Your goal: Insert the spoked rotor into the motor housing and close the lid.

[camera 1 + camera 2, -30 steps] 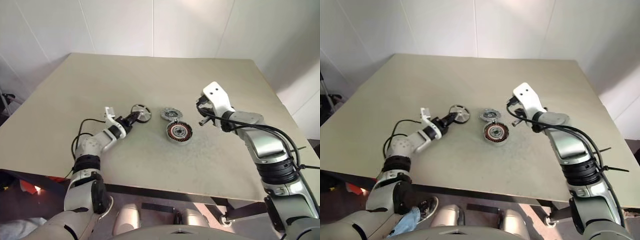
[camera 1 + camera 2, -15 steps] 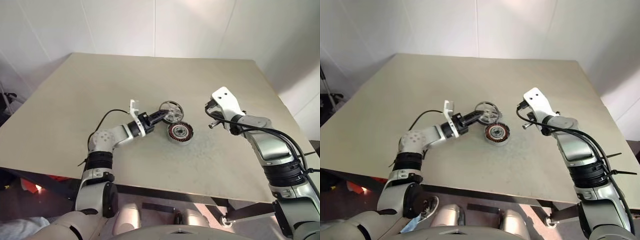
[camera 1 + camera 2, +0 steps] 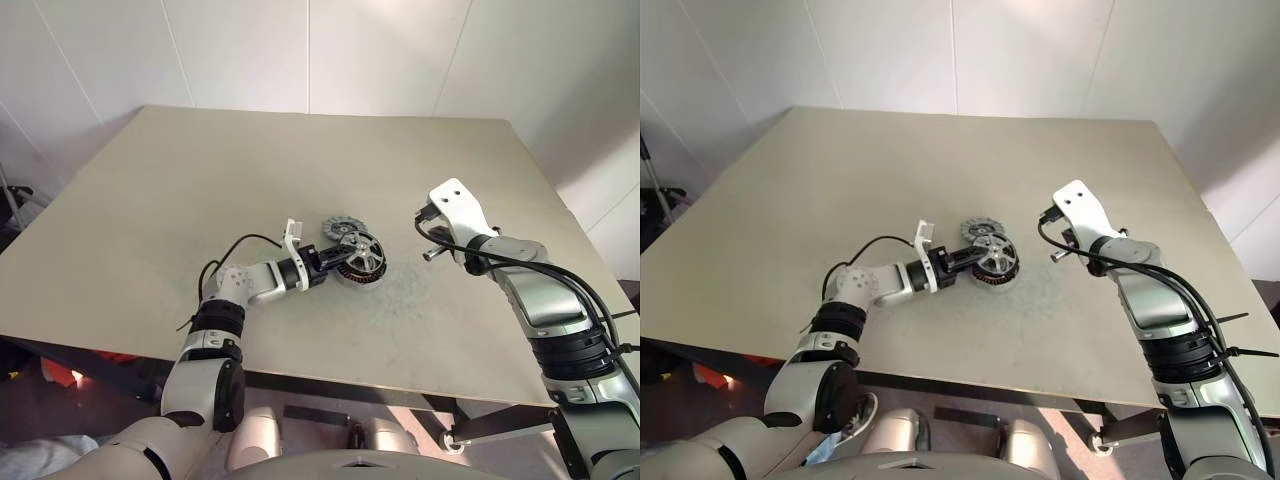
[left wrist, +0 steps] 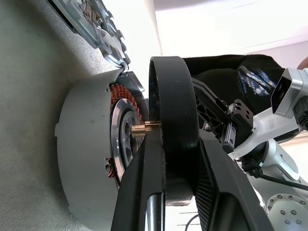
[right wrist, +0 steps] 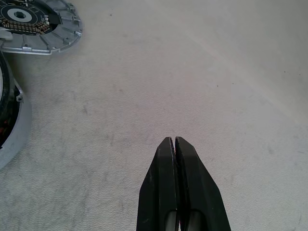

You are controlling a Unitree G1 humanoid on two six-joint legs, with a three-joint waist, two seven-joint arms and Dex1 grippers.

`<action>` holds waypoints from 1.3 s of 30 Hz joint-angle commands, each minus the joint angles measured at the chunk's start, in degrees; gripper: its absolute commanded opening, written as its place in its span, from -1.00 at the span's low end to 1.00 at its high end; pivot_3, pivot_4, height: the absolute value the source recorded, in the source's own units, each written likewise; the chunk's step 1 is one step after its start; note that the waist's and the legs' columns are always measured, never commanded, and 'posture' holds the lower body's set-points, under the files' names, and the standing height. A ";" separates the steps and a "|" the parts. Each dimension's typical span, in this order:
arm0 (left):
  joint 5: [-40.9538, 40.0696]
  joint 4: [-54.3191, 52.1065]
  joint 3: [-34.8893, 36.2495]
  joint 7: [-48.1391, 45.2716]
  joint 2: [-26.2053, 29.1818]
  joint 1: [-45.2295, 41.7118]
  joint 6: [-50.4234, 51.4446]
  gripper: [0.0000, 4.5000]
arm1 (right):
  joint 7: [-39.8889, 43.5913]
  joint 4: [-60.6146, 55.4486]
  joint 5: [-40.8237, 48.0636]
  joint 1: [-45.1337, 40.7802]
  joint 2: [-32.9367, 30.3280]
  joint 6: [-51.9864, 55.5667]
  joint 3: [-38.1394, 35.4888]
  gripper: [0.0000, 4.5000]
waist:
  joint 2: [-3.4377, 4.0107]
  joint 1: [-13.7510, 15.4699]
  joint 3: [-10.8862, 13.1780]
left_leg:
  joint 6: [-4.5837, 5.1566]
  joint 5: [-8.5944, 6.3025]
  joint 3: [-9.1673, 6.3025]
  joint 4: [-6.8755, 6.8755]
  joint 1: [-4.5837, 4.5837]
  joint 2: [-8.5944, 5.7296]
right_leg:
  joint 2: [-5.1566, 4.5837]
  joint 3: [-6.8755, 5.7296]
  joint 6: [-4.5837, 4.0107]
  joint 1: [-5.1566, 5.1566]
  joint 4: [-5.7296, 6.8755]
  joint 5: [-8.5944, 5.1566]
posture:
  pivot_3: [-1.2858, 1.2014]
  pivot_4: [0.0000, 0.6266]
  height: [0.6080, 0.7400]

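Pinching the black rim of the spoked rotor (image 3: 361,256) between the two black fingers (image 4: 144,192) of the left gripper (image 3: 341,259), one finger on each face of the rim. Holding the rotor on edge, tilted, directly above the motor housing (image 4: 86,159), rim close to the housing's open mouth but not seated inside. Showing in the left wrist view a ring of copper-red windings (image 4: 118,98) inside the grey cup, a brass-coloured shaft tip (image 4: 144,127) reaching from the rotor's centre toward the housing. Resting on the beige table (image 3: 200,170), housing near the middle, just in front of the lid (image 3: 977,230). Lying flat, lid just behind the housing and rotor, its edge meeting the housing's rim, finned rim and dark centre visible in the right wrist view (image 5: 41,24). Hovering above bare table to the right of the housing, well apart from it, right gripper (image 5: 173,140) with fingers pressed together and nothing between them, pointing forward and somewhat downward.
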 commanded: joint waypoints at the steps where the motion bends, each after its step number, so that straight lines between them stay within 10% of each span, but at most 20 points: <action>1: 0.31 -0.92 -0.65 -1.26 -0.08 -0.74 0.32 -0.82 | -0.37 -1.99 -0.46 -1.02 -0.34 -0.45 -1.28 -1.00 | 0.00 0.00 0.00 | 0.00 0.00 0.00 0.00 0.00 0.00 | 0.00 0.00 0.00 0.00 0.00 0.00 | 0.03 -1.00 1.00; 3: 0.53 -1.62 -0.90 -1.47 -0.19 -0.36 0.34 -0.82 | -0.36 -1.79 -0.51 -1.11 -0.29 -0.61 -1.14 -1.00 | 0.00 0.00 0.00 | 0.01 0.00 0.00 0.00 0.00 0.00 | 0.00 0.00 0.00 0.00 0.00 0.00 | 0.03 -1.00 1.00; 9: 0.97 -1.16 -0.16 -0.60 0.44 0.19 0.41 0.07 | -0.20 -1.44 -0.50 -1.39 -0.25 -0.97 -0.95 -1.00 | 0.02 0.00 -0.01 | 0.05 -0.03 0.00 0.00 0.10 0.00 | 0.00 0.00 0.00 0.11 0.00 0.00 | 0.03 -1.00 1.00; 22: -1.73 -11.98 5.92 0.62 11.45 3.33 1.60 0.07 | 2.30 -4.39 2.23 -1.39 2.74 -1.56 -0.63 -1.00 | 0.15 -0.30 0.07 | 0.09 -0.06 0.00 -0.03 -0.03 0.02 | 0.01 0.00 -0.02 -0.06 0.02 0.00 | 0.03 -1.00 1.00; 39: -0.04 -13.93 6.04 3.59 10.73 5.41 -3.74 0.07 | 2.14 -0.11 5.49 6.03 9.83 -0.67 4.18 -1.00 | 0.10 -0.31 0.07 | -0.01 -0.03 0.01 0.03 0.14 0.03 | -0.01 0.01 0.00 0.13 0.01 -0.01 | 0.03 -1.00 1.00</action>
